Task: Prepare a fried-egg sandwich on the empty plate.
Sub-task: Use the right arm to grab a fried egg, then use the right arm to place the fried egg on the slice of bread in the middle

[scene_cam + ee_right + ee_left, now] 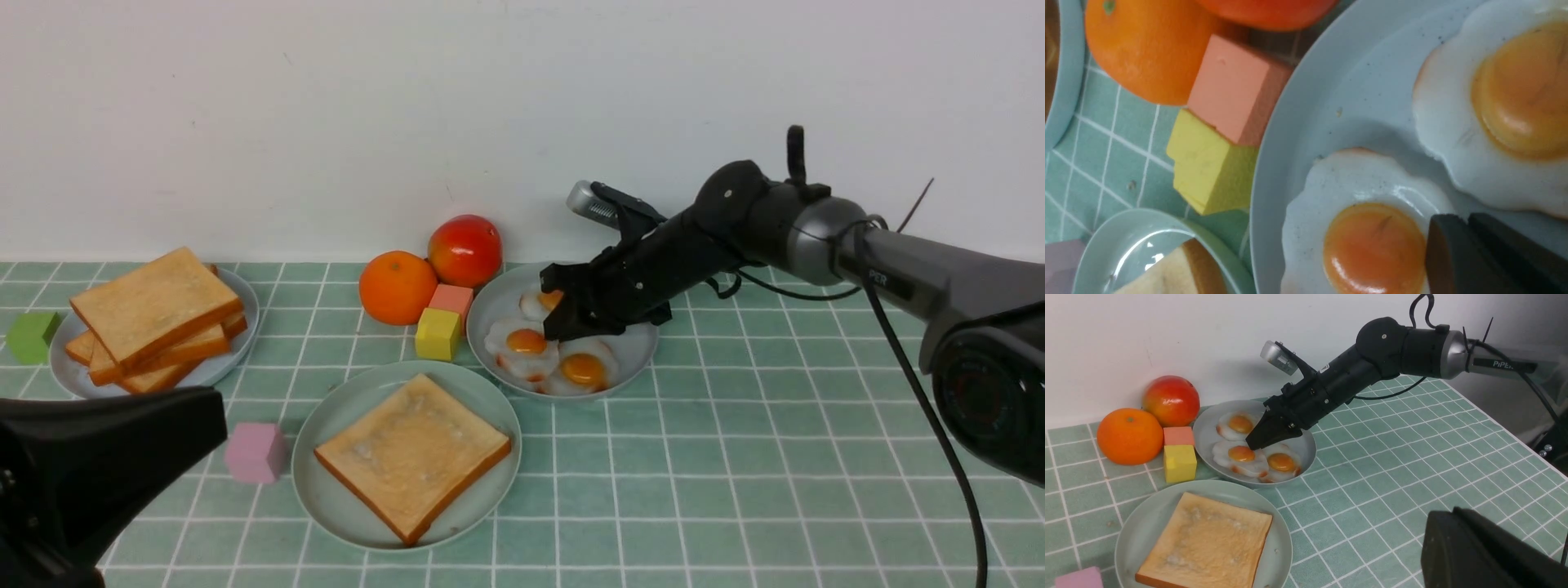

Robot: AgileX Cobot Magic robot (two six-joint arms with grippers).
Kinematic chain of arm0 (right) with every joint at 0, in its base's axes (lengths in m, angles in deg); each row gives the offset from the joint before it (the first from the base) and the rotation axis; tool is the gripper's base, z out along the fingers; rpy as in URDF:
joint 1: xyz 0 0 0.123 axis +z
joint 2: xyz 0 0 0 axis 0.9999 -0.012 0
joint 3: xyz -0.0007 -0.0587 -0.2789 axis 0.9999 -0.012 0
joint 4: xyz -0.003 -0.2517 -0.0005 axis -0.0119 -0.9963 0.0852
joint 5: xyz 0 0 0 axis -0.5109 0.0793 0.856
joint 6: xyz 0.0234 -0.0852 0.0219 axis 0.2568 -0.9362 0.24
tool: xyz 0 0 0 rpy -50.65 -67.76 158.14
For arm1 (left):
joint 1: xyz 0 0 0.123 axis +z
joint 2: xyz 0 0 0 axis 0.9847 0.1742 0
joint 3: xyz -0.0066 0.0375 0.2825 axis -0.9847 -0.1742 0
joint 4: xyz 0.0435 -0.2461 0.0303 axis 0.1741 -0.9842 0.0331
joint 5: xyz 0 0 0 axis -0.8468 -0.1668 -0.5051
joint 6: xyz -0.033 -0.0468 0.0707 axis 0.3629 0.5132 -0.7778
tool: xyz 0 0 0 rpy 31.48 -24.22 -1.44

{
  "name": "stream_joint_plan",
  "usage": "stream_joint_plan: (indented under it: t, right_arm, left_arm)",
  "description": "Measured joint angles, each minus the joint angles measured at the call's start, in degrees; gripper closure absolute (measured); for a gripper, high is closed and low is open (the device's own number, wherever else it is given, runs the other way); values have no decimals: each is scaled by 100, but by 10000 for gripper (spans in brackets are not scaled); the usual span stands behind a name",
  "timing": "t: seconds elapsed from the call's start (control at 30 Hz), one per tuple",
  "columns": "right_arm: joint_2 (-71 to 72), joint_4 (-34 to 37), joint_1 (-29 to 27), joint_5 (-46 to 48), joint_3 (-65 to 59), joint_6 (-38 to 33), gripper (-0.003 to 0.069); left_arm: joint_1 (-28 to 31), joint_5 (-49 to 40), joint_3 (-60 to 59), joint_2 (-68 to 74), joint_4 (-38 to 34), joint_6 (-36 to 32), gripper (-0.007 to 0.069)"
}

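Note:
The pale mint-green plate (343, 408) sits front and centre and holds one toast slice (412, 453), also in the left wrist view (1208, 541). Behind it to the right, a grey-blue plate (633, 351) carries three fried eggs. My right gripper (557, 329) reaches down into that plate. Its fingers are closed together on the white edge of the left egg (522, 347), whose yolk lies right beside the fingertips (1447, 232). My left gripper (214, 420) hovers high at the front left, shut and holding nothing, and appears in its own view (1439, 522).
A stack of toast (155, 314) lies on a grey-blue plate at the back left. An orange (397, 287), a red fruit (465, 249), a salmon block (451, 298) and a yellow block (438, 333) crowd beside the egg plate. A pink block (255, 452) and a green block (31, 336) lie left.

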Motion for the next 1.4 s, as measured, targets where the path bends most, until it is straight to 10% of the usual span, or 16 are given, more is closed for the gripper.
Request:
stream_joint_plan:
  t: [0.77, 1.4]
  right_arm:
    - [954, -58, -274, 1189, -23, -388, 627]
    - [1242, -546, 1663, 275, -1118, -470, 627]
  left_arm:
    - [0, -248, 0, 0, 239, 0, 622]
    - [0, -742, 0, 0, 860, 0, 617]
